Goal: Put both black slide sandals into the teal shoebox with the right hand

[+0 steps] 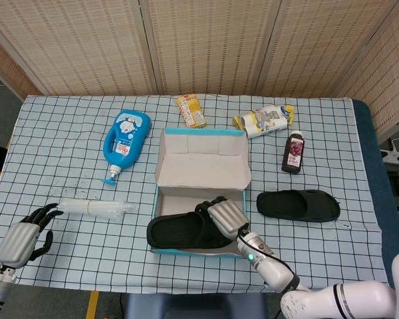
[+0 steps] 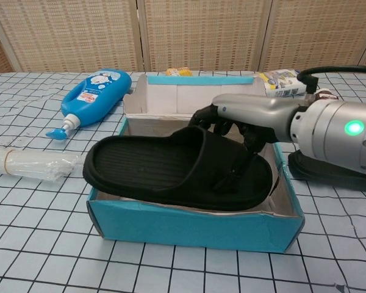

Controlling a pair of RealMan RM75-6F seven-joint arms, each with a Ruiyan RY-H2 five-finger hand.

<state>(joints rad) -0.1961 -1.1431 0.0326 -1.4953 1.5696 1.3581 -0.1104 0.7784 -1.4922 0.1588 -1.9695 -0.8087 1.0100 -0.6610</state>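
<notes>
My right hand point(image 1: 225, 216) point(image 2: 244, 119) grips one black slide sandal point(image 1: 183, 230) point(image 2: 171, 168) by its strap, low over the open teal shoebox point(image 1: 161, 250) point(image 2: 189, 229). The sandal's heel sticks out past the box's left wall. On the table right of the box lies the second black sandal point(image 1: 298, 205) point(image 2: 329, 174), flat and apart from the hand. My left hand point(image 1: 25, 236) hovers above the table's front left corner, fingers half open, holding nothing.
A blue lotion bottle point(image 1: 126, 137) point(image 2: 91, 94) and a clear plastic roll point(image 1: 93, 208) point(image 2: 27, 163) lie left of the box. Behind it are a yellow packet point(image 1: 191, 109), a snack bag point(image 1: 265, 119) and a dark small bottle point(image 1: 293, 152).
</notes>
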